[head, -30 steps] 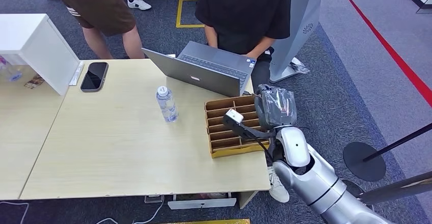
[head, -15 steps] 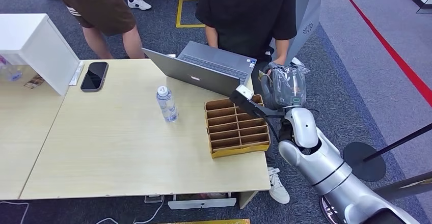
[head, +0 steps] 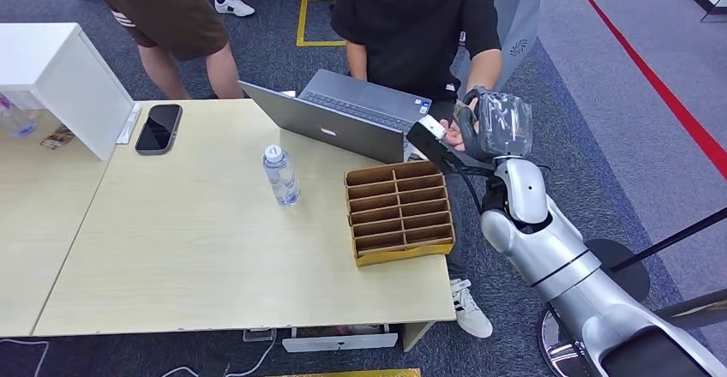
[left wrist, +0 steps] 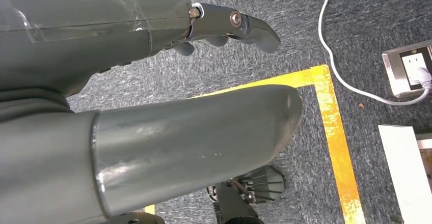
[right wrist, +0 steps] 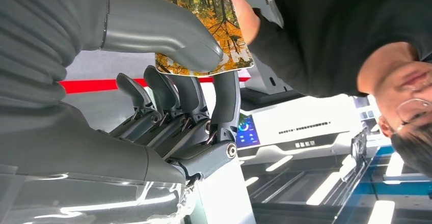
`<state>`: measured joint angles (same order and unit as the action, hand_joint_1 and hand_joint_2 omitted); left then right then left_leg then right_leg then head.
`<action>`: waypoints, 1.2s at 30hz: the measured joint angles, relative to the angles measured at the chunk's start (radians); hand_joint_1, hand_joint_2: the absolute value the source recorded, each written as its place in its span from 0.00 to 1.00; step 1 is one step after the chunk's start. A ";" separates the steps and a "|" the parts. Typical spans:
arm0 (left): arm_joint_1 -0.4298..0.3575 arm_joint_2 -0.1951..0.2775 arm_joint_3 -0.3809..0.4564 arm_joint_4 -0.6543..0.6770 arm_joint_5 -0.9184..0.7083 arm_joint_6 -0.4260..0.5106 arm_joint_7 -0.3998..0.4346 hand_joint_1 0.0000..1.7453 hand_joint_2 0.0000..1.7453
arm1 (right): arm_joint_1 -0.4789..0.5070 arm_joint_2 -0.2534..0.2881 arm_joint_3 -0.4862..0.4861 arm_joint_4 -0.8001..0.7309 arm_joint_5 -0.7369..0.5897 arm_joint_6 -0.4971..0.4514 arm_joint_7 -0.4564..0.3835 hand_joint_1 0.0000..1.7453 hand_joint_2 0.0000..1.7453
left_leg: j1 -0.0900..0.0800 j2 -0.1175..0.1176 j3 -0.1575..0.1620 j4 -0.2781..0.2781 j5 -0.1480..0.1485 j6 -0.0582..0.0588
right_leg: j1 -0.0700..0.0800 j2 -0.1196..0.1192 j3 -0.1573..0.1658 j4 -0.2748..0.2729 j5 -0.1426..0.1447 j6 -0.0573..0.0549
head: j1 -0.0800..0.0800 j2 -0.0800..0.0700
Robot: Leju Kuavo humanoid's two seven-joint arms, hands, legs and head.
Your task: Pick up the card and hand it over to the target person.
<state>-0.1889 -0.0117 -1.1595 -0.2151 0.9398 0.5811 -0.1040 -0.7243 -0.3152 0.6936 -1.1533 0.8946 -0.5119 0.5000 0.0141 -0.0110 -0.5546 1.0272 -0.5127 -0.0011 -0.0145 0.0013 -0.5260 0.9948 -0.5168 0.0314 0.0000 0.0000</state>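
The card (right wrist: 204, 10), printed with an orange forest picture, is pinched between the thumb and fingers of my right hand (right wrist: 168, 81). In the head view that right hand (head: 497, 124), wrapped in clear plastic, is raised past the table's far right corner, in front of the seated person in a black shirt (head: 411, 17). The person's hand (right wrist: 243, 16) touches the card's edge and appears beside my hand (head: 452, 134). My left hand (left wrist: 153, 81) hangs over the carpet, fingers apart and holding nothing.
On the wooden table (head: 197, 248) stand an open laptop (head: 334, 116), a cardboard divider box (head: 399, 210), a water bottle (head: 280, 176) and a black phone (head: 159, 128). A white box (head: 60, 77) sits far left. A second person (head: 163, 8) stands behind the table.
My right arm has lifted from over the cardboard box and swung away to the right, toward the seated person. The person's arm has reached out and met the card.
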 joint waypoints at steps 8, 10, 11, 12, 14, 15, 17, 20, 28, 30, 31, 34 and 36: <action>-0.001 0.000 -0.003 0.000 -0.002 -0.002 0.001 0.00 0.00 | -0.004 0.000 0.005 0.008 0.003 0.002 0.000 0.85 1.00 | 0.000 0.000 0.000 0.000 0.000 0.000 | 0.000 0.000 0.000 0.000 0.000 0.000 | 0.000 0.000; -0.004 0.000 -0.008 0.000 -0.007 -0.005 0.004 0.00 0.00 | -0.021 0.005 0.028 0.044 0.030 0.010 0.002 0.84 1.00 | 0.000 0.000 0.000 0.000 0.000 0.000 | 0.000 0.000 0.000 0.000 0.000 0.000 | 0.000 0.000; -0.006 -0.001 -0.010 0.000 -0.009 -0.007 0.005 0.00 0.00 | -0.034 0.009 0.045 0.069 0.049 0.018 0.002 0.84 1.00 | 0.000 0.001 0.000 0.000 0.000 0.000 | 0.000 0.000 0.000 0.000 0.000 0.000 | 0.000 0.000; -0.008 -0.001 -0.012 0.000 -0.010 -0.008 0.006 0.00 0.00 | -0.045 0.017 0.062 0.095 0.067 0.025 0.001 0.84 1.00 | 0.000 0.001 0.000 0.000 0.000 0.000 | 0.000 0.001 0.000 0.000 0.000 0.000 | 0.000 0.000; -0.012 -0.001 -0.016 0.000 -0.014 -0.011 0.009 0.00 0.00 | -0.059 0.033 0.086 0.137 0.089 0.035 -0.004 0.84 1.00 | 0.000 0.002 0.001 -0.001 0.000 0.000 | 0.000 0.002 0.000 0.000 0.001 0.000 | 0.000 0.000; -0.013 -0.001 -0.018 0.000 -0.015 -0.013 0.010 0.00 0.00 | -0.062 0.040 0.094 0.155 0.094 0.037 -0.006 0.84 1.00 | 0.000 0.002 0.001 -0.001 0.000 0.000 | 0.000 0.002 0.000 0.000 0.001 -0.001 | 0.000 0.000; -0.014 -0.002 -0.020 0.000 -0.017 -0.015 0.012 0.00 0.00 | -0.064 0.048 0.106 0.186 0.103 0.037 -0.009 0.83 1.00 | 0.000 0.003 0.001 -0.001 0.001 0.000 | 0.000 0.002 0.000 -0.001 0.001 -0.001 | 0.000 0.000; -0.014 -0.002 -0.025 0.001 -0.021 -0.018 0.015 0.00 0.00 | -0.062 0.056 0.132 0.233 0.120 0.048 -0.020 0.79 1.00 | 0.000 0.002 0.002 -0.002 0.001 0.000 | 0.000 0.002 0.002 -0.002 0.001 -0.001 | 0.000 0.000; -0.021 0.001 -0.030 0.001 -0.026 -0.022 0.017 0.00 0.00 | -0.043 0.074 0.163 0.305 0.121 0.092 -0.021 0.00 1.00 | 0.000 0.001 0.002 -0.002 0.001 0.000 | 0.000 0.001 0.002 -0.002 0.001 -0.001 | 0.000 0.000; -0.021 0.001 -0.030 0.001 -0.026 -0.022 0.018 0.00 0.00 | -0.039 0.071 0.159 0.300 0.112 0.090 -0.021 0.00 1.00 | 0.000 0.000 0.002 -0.002 0.000 0.000 | 0.000 0.000 0.002 -0.002 0.001 -0.001 | 0.000 0.000; -0.020 0.001 -0.030 0.000 -0.026 -0.022 0.018 0.00 0.00 | -0.037 0.069 0.158 0.296 0.110 0.089 -0.021 0.00 1.00 | 0.000 0.000 0.001 -0.001 0.000 0.000 | 0.000 0.000 0.002 -0.001 0.001 0.000 | 0.000 0.000; -0.019 0.000 -0.030 0.000 -0.026 -0.021 0.017 0.00 0.00 | -0.030 0.066 0.153 0.282 0.100 0.083 -0.019 0.00 1.00 | 0.000 0.000 0.001 -0.002 0.001 0.000 | 0.000 0.000 0.001 -0.002 0.001 -0.001 | 0.000 0.000; -0.019 0.000 -0.030 0.000 -0.026 -0.022 0.016 0.00 0.00 | -0.026 0.065 0.150 0.276 0.095 0.078 -0.018 0.00 1.00 | 0.000 0.000 0.002 -0.002 0.001 0.000 | 0.000 0.000 0.002 -0.002 0.001 -0.001 | 0.000 0.000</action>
<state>-0.2084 -0.0120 -1.1894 -0.2153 0.9143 0.5594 -0.0880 -0.7501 -0.2507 0.8435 -0.8775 0.9898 -0.4338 0.4822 0.0140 -0.0107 -0.5531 1.0248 -0.5117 -0.0011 -0.0143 0.0013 -0.5244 0.9926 -0.5156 0.0305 0.0000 0.0000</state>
